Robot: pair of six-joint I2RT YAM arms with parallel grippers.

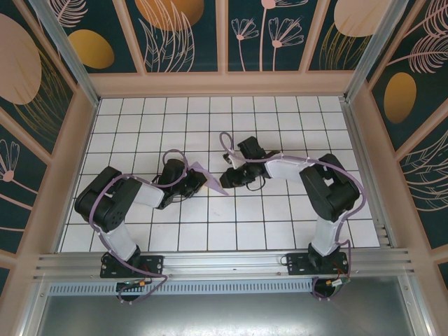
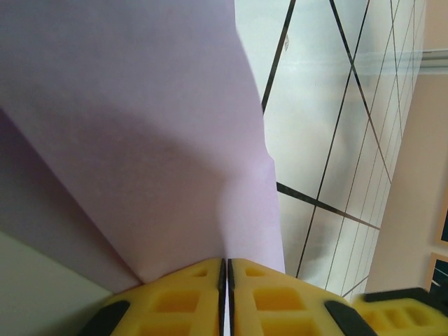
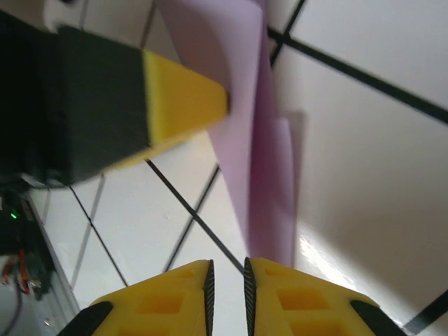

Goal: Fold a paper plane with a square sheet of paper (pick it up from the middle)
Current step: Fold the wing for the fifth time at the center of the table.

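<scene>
Matte lilac paper [image 2: 140,126], creased, pointed

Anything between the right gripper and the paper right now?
Nothing visible. The folded lilac paper hangs just past the right gripper, whose jaws stand slightly apart. The left gripper is shut on the paper, its finger off to one side of the approach.

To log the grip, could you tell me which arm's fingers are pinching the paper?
The left fingers: shut on the paper. The right fingers stand slightly apart, with nothing between.
</scene>
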